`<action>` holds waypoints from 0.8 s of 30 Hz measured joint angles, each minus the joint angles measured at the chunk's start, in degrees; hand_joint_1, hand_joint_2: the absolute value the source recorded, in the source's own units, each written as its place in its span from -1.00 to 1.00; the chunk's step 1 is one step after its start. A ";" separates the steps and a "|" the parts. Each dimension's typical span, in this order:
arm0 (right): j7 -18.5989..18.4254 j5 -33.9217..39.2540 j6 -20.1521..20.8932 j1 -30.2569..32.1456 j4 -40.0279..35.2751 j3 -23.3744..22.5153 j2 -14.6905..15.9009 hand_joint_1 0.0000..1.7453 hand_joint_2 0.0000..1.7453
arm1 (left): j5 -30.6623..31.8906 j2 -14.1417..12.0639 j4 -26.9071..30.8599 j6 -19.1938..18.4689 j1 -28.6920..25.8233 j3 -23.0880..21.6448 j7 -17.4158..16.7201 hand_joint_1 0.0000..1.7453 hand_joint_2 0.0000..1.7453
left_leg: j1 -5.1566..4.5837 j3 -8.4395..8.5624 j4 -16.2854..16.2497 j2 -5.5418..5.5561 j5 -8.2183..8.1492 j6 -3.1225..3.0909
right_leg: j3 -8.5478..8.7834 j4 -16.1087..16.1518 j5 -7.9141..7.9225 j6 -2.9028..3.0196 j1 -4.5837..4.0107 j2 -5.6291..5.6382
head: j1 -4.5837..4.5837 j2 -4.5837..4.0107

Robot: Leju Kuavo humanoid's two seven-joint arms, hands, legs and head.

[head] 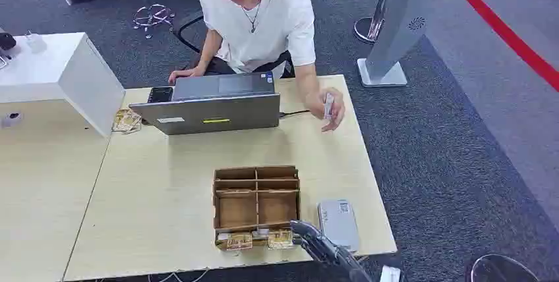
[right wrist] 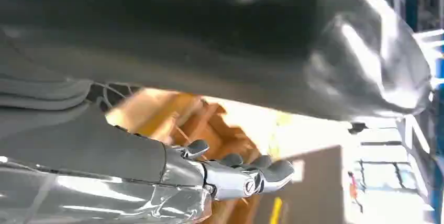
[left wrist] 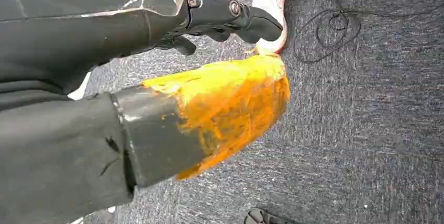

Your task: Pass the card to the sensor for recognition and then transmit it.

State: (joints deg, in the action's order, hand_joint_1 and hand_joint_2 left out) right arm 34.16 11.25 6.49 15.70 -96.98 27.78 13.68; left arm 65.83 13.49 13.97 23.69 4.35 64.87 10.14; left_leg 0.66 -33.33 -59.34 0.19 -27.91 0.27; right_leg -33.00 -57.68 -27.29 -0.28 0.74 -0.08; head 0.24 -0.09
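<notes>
Head view: your right hand (head: 310, 234) reaches the brown cardboard divider box (head: 256, 197) on the pale wood tabletop (head: 158, 196), cards (head: 254, 240) along its near edge, grey sensor (head: 338, 223) beside | Left wrist: left hand (left wrist: 230, 17) hangs empty, fingers loosely apart | Right wrist: fingers (right wrist: 262, 169) open, nearly straight, grasp unclear | Risk: fingers may snag the box wall.

We look down on a pale wooden surface (head: 165, 190) standing on dark grey carpet (head: 461, 163). A red stripe (head: 501, 28) crosses the floor at upper right. A white cabinet (head: 59, 71) adjoins the surface, near a chrome stool base (head: 151, 15).
</notes>
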 joint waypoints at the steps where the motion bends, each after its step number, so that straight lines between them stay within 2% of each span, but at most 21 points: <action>1: -0.15 -0.22 0.15 0.05 -0.35 -0.85 -0.59 -1.00 -1.00 | 0.02 0.02 0.00 0.00 0.01 0.00 0.00 -1.00 -1.00 | 0.00 0.00 0.00 0.00 0.00 0.00 | 0.00 0.00 0.00 0.00 0.00 0.00 | -0.04 0.00; 4: 0.00 -1.61 0.02 0.34 -1.46 -3.22 -2.96 -1.00 -1.00 | 0.13 0.11 0.00 0.00 0.00 0.00 0.04 -1.00 -1.00 | 0.00 -0.01 0.00 0.00 0.00 0.00 | 0.00 0.00 0.00 0.00 0.00 0.00 | -0.02 0.00; 7: -1.13 -3.49 -0.57 0.55 -3.51 -7.29 -6.61 -1.00 -1.00 | 0.20 0.13 0.00 0.00 0.00 0.00 0.17 -1.00 -1.00 | 0.00 -0.01 0.00 0.00 0.00 0.00 | 0.00 0.00 0.00 0.00 0.00 0.01 | -0.02 0.00; 11: -2.16 -9.65 -4.47 0.39 -6.47 -10.60 -9.99 -1.00 -1.00 | 0.37 0.22 0.00 0.02 0.00 0.00 0.28 -1.00 -1.00 | 0.00 -0.01 0.00 0.00 0.00 0.00 | 0.00 0.00 0.00 0.00 0.00 -0.01 | -0.02 0.00; 12: -2.16 -11.28 -5.36 0.30 -7.17 -11.12 -10.62 -1.00 1.00 | 0.42 0.26 0.00 0.02 0.00 0.00 0.33 -1.00 -1.00 | 0.00 -0.01 0.00 0.00 0.00 0.00 | 0.00 0.00 0.00 0.00 0.00 0.00 | -0.04 0.00; 19: -2.97 -25.99 -16.66 -0.38 -12.41 -11.84 -13.24 -1.00 1.00 | 1.20 0.44 0.00 0.00 0.01 0.00 0.33 -1.00 -1.00 | 0.00 -0.02 0.00 0.00 0.00 0.00 | 0.00 0.00 0.00 0.00 0.00 0.00 | -0.02 0.00; 24: -4.24 -39.39 -27.39 -1.08 -14.10 -10.92 -13.66 -1.00 1.00 | 1.55 0.50 0.00 0.00 0.04 -0.02 0.02 -1.00 -1.00 | 0.00 -0.02 0.00 0.00 0.00 0.00 | 0.00 0.00 0.00 0.00 0.00 0.00 | -0.02 0.00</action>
State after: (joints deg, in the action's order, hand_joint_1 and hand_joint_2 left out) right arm 29.92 -28.14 -20.90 14.62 -111.08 16.85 0.02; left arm 67.39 13.99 13.97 23.69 4.39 64.85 10.16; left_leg 0.66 -33.35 -59.34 0.20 -27.91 0.27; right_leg -33.00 -57.68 -27.29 -0.28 0.74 -0.08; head 0.22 -0.09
